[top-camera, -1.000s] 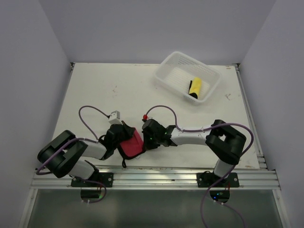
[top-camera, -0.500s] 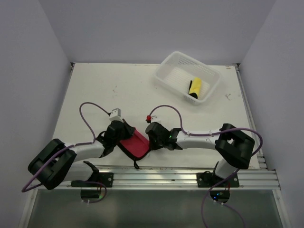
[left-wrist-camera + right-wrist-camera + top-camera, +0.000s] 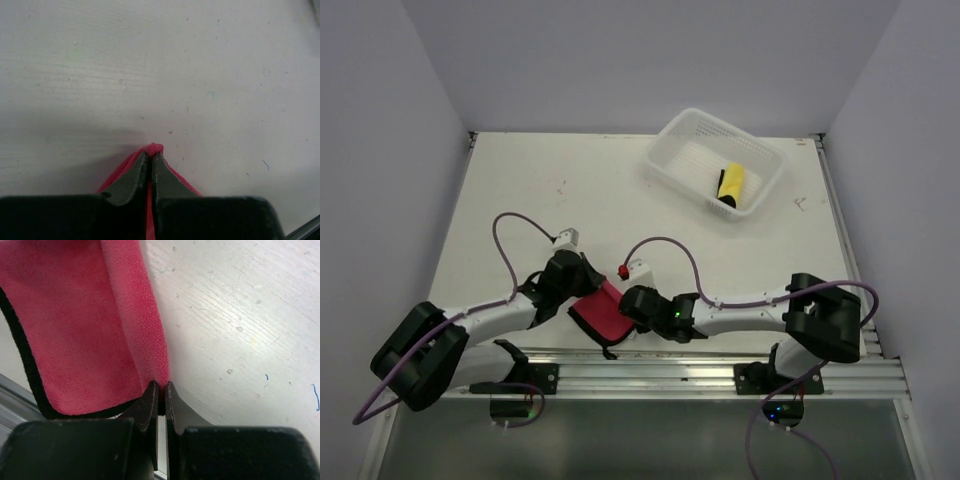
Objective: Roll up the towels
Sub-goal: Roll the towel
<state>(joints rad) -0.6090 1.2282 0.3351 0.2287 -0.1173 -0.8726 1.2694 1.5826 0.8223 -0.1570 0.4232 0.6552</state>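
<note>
— Red towel [image 3: 603,312], black-hemmed, caught at two spots and stretched between both grippers.
— State of the left gripper [image 3: 151,157]?
— Pressed together on a small peak of red cloth right at the fingertips. Bare white table [image 3: 160,60] ahead of them.
— And the right gripper [image 3: 161,389]?
— Clamped as well, on a fold of the towel. Cloth spread up and to the left of the fingers, with the black hem curving round low beside them. Table off to their right.
— From above?
— Towel low on the table between the two grippers: left one at its far-left corner, right one on its right side. Near end close to the rail [image 3: 650,362], just before both bases.
— Anything else?
— White basket [image 3: 715,160] well beyond the right gripper, at the far side of the table. Yellow roll [image 3: 731,184] inside, dark at one end, touching nothing else.
</note>
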